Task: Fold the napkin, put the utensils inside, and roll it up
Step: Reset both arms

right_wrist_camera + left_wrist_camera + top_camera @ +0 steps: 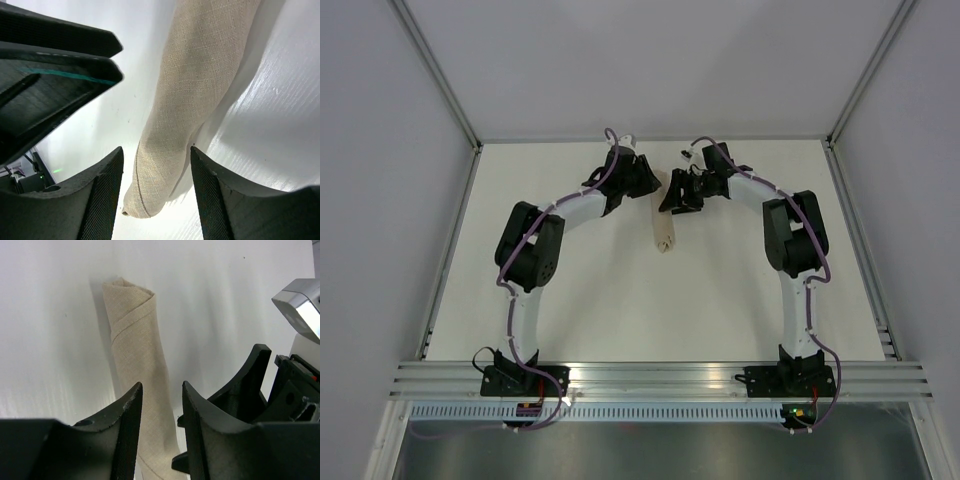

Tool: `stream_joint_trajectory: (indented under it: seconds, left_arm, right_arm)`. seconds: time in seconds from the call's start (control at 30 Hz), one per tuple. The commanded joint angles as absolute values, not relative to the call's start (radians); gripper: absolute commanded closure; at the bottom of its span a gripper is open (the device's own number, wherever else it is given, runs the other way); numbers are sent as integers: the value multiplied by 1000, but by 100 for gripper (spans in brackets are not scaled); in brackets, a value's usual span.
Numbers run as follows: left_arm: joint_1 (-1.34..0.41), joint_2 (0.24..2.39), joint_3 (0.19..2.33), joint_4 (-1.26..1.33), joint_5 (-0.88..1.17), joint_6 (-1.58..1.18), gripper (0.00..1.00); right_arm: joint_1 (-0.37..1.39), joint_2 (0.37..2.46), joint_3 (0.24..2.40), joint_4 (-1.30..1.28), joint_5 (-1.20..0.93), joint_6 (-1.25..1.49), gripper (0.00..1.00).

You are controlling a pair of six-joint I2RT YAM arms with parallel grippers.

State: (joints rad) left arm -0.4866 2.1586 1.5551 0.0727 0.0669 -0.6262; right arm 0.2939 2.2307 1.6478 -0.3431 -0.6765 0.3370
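The napkin (665, 228) lies on the white table (620, 300) as a slim, tightly rolled tan cylinder (its hemmed corner wraps around one end in the left wrist view). The left gripper (647, 186) sits at the napkin's left side, fingers parted and released, with the cloth running beneath the gap. The right gripper (678, 200) is at the napkin's right side, its fingers (102, 200) spread wide, straddling one end without pinching it.
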Motion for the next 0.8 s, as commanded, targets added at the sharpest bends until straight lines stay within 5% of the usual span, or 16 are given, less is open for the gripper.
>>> stream_joint_trajectory:
  seconds: [0.0,0.77]
  left_arm:
    - [-460,2060,1508,141,98,-586,57]
    - [-416,1319,1005,-66,236,-448,55]
  right_arm:
    - [279,2166,1692,-379,-689,327,38]
    - [26,1689,1436,-554,-614,9,30]
